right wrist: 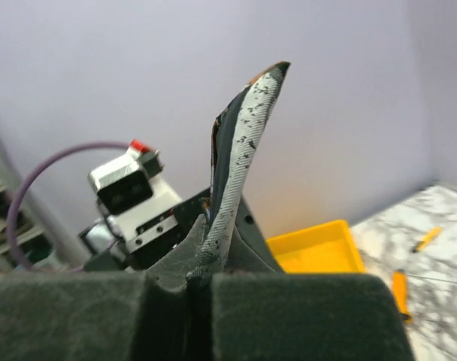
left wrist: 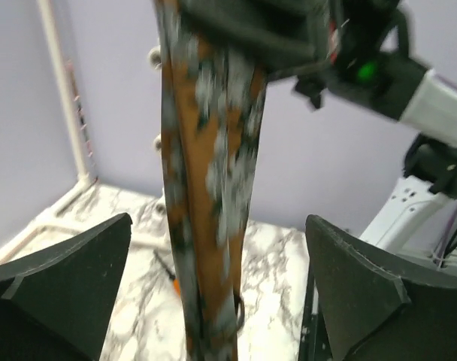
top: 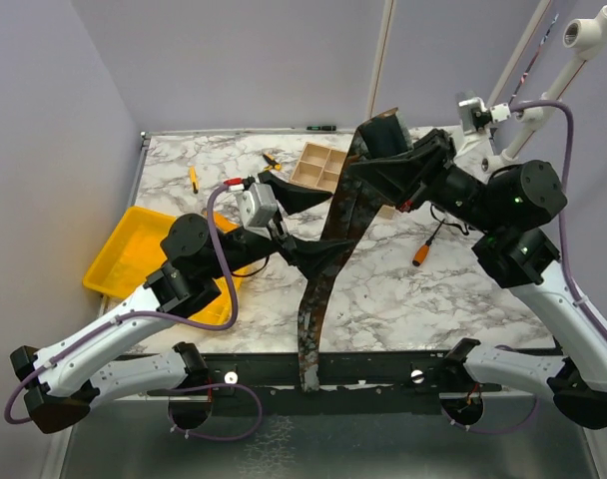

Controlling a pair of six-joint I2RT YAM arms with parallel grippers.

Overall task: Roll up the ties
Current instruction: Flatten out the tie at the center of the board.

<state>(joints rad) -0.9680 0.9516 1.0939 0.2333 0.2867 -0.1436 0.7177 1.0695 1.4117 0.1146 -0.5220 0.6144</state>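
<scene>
Soft, even light fills the top view, shadows faint. In the left wrist view the tie (left wrist: 213, 188) at 12 o'clock smears with motion blur.

The tie (top: 313, 329) is rust-brown, mottled all over with dark blotches and pale grey-white flecks. Its back (right wrist: 243, 143) is pale grey, speckled with fine black marks. The table (top: 403, 289) is white marble with grey veining. At the near left the bin (top: 124, 254) is bright yellow. The compartment box (top: 318, 165) at the far middle is pale tan wood. The screwdriver (top: 423, 254) right of the tie has an orange handle. The left arm (top: 104, 344) and the right arm (top: 558, 289) are black with white shells. A purple cable (top: 224, 259) runs along the left one. The walls (top: 234, 60) are pale lavender.
</scene>
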